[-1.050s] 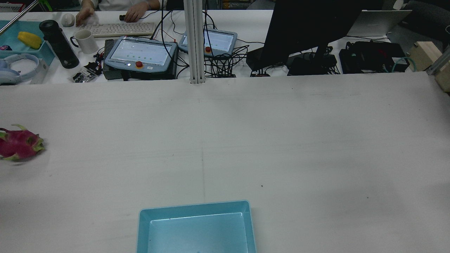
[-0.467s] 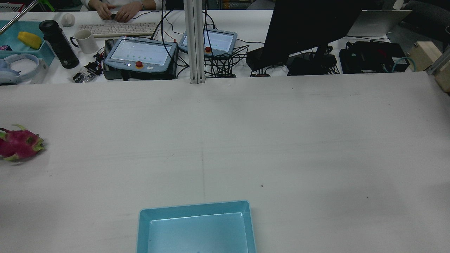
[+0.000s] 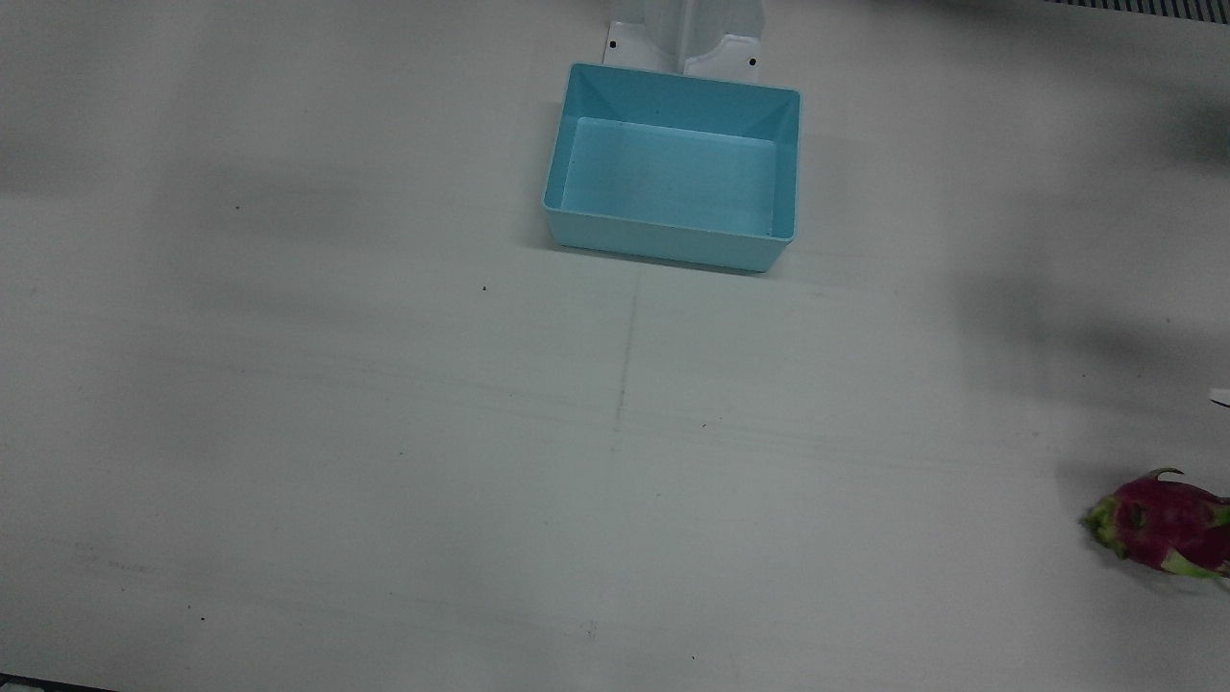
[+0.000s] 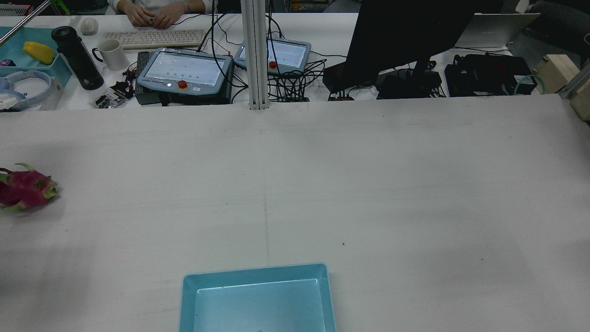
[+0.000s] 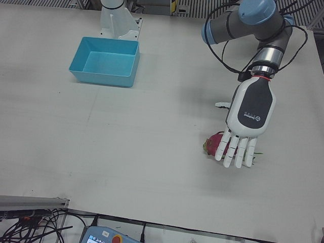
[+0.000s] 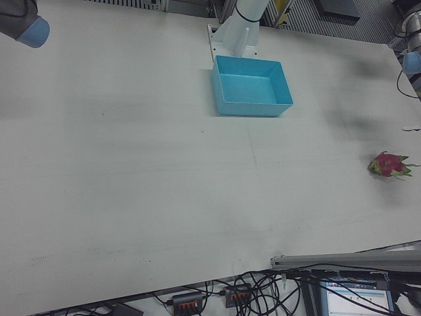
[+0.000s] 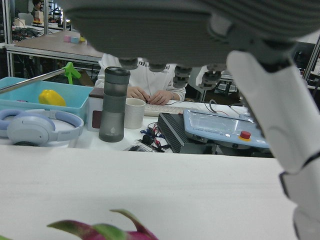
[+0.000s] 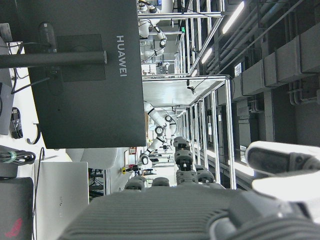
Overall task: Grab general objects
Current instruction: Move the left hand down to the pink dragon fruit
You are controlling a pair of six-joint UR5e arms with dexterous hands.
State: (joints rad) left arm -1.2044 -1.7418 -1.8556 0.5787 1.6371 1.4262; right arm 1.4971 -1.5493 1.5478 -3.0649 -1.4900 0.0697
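A pink dragon fruit point(image 5: 213, 143) with green tips lies on the white table at the robot's far left. It also shows in the rear view point(image 4: 25, 189), the front view point(image 3: 1163, 524) and the right-front view point(image 6: 389, 164). My left hand point(image 5: 245, 121) hangs just above it, palm down, fingers straight and apart, holding nothing. In the left hand view the fruit's top point(image 7: 107, 231) shows at the bottom edge, below the fingers point(image 7: 272, 110). My right hand point(image 8: 200, 210) shows only in its own view, raised and away from the table; its fingers hold nothing.
An empty light blue bin point(image 3: 673, 173) stands at the robot's side of the table, near the middle; it also shows in the rear view point(image 4: 256, 299) and left-front view point(image 5: 106, 62). Beyond the far edge are teach pendants point(image 4: 186, 71), a monitor point(image 4: 405, 37) and an operator's desk.
A shadow has spread over the dragon fruit and the table's left edge in the rear view. The fruit and bin have not moved.
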